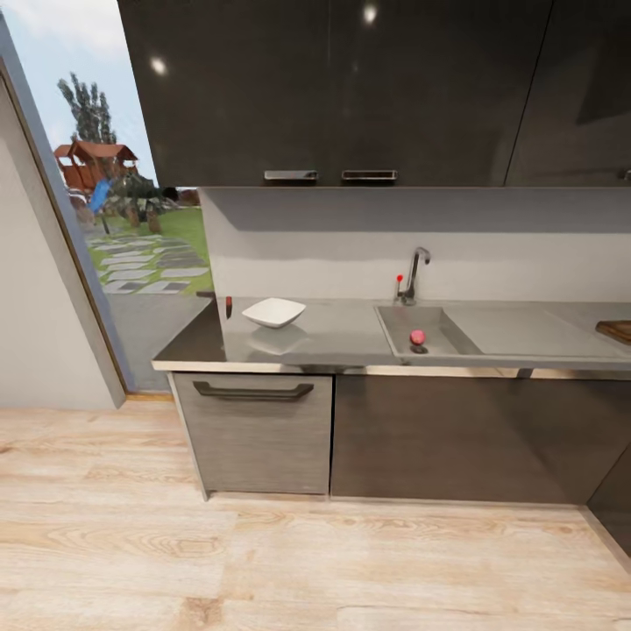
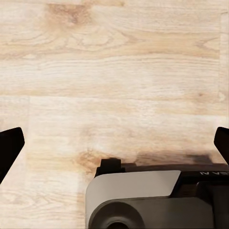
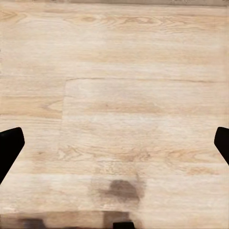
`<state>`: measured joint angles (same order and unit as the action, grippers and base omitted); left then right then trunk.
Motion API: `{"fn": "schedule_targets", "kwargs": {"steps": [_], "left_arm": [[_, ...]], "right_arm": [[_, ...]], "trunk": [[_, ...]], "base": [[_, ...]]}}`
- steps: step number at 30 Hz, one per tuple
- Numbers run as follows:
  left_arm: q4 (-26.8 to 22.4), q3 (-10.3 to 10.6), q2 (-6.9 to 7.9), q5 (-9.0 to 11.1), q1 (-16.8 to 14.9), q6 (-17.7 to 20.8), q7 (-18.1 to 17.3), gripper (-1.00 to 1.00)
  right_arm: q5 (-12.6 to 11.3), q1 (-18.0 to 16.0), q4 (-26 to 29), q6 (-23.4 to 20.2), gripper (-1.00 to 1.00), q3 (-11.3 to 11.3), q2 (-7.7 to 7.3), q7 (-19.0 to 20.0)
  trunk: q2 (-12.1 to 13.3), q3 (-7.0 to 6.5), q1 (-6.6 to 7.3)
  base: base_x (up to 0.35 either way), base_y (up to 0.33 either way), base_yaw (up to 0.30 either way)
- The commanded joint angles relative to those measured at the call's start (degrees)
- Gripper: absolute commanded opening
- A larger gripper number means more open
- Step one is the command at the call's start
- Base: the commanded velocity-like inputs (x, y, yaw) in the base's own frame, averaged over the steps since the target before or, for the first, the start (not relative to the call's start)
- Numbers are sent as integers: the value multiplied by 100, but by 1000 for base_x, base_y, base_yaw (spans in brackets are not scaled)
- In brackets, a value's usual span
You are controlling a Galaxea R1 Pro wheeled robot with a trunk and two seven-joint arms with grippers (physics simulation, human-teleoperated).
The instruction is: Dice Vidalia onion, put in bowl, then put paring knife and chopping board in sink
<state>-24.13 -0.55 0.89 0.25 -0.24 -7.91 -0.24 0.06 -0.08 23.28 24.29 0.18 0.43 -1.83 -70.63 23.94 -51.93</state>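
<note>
A small pinkish-red Vidalia onion (image 1: pixel 417 336) lies by the drain in the grey sink (image 1: pixel 390 333), below the chrome tap (image 1: pixel 414 273). The white bowl (image 1: pixel 274 312) sits on the grey countertop (image 1: pixel 342 337) to the left of the sink. Behind it, near the counter's left end, rests the paring knife (image 1: pixel 229 307) with its reddish handle. A corner of the dark brown chopping board (image 1: pixel 616 330) pokes in at the far right. My left gripper (image 2: pixel 114 148) and right gripper (image 3: pixel 114 148) both hang open over the wooden floor, holding nothing.
Dark lower cabinets (image 1: pixel 254 429) stand under the counter and glossy upper cabinets (image 1: pixel 333 88) hang above. A doorway (image 1: pixel 131 228) to a garden opens at the left. Light wood floor (image 1: pixel 263 561) stretches between me and the counter. Part of my base (image 2: pixel 143 200) lies below the left gripper.
</note>
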Motion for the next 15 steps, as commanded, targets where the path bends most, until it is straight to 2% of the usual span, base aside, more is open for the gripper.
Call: {"fn": "schedule_targets", "kwargs": {"steps": [1, 15], "left_arm": [[10, -6, -1, 2, -2, -17, -3, 100], [26, -6, 7, 2, -2, -24, -3, 100]], "right_arm": [[2, -1, 2, 12, 100, 2, 1, -19], [3, -1, 2, 82, 100, 0, 1, -14]], "trunk": [[38, -13, 23], [600, -265, 330]], "base": [[0, 0, 0], [0, 0, 0]]}}
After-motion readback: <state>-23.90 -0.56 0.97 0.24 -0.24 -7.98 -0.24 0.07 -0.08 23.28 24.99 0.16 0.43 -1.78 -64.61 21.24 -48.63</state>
